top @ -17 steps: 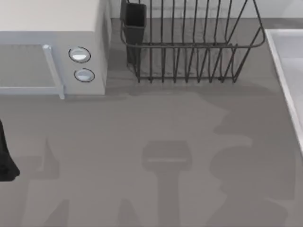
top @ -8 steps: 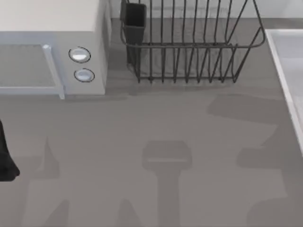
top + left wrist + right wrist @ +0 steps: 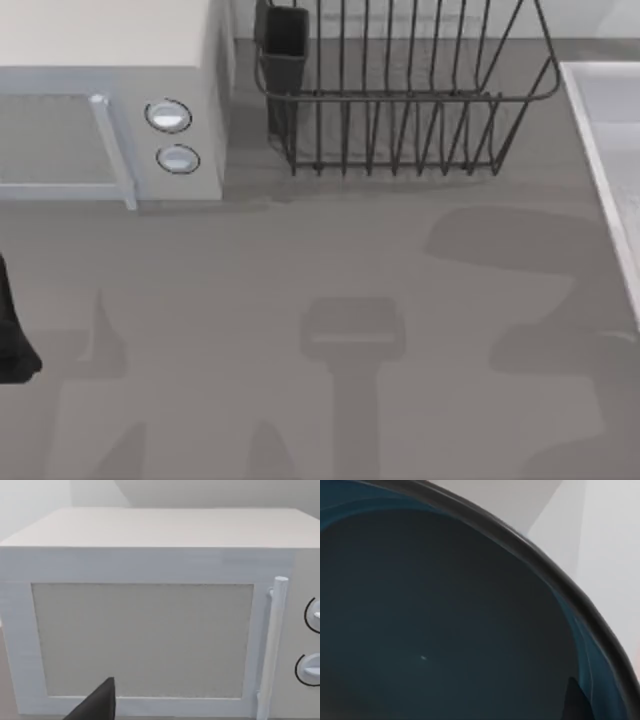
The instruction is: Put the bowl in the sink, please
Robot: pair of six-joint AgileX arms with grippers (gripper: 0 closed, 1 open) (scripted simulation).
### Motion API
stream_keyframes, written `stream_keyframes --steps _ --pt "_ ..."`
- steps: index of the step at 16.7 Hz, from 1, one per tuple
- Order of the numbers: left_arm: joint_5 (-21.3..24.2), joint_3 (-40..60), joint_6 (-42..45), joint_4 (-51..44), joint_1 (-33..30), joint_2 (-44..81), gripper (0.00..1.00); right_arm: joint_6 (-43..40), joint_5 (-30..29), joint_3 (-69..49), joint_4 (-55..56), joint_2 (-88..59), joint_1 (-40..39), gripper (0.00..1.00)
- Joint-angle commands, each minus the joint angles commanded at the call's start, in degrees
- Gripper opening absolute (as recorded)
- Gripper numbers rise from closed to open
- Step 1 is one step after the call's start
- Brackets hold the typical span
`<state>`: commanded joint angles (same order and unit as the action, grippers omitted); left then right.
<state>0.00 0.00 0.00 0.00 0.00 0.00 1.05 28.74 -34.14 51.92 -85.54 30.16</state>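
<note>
My right claw's grip I cannot tell, but the bowl (image 3: 435, 625) sits close under its wrist camera, dark teal inside, so I judge it carried. Pale surface beyond its rim suggests the sink (image 3: 612, 150), at the counter's (image 3: 300, 260) right edge. The left arm (image 3: 12, 335) is parked at the left edge, facing the microwave (image 3: 150, 630).

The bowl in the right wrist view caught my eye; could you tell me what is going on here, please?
The teal bowl sits right up against the right arm's wrist camera, with a pale surface beyond its rim, so the right arm appears to be carrying it. In the top view the sink lies at the table's right edge, beside the dish rack. The left gripper is parked facing the microwave.
</note>
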Motion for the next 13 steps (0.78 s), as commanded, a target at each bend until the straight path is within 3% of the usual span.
stream_keyframes --steps 6,13 --pt "0.00 0.00 0.00 0.00 0.00 0.00 1.00 0.03 0.51 0.55 6.44 -6.71 -0.40 0.00" --pt "0.00 0.00 0.00 0.00 0.00 0.00 1.00 -0.30 0.15 4.08 35.60 -30.86 0.10 0.00"
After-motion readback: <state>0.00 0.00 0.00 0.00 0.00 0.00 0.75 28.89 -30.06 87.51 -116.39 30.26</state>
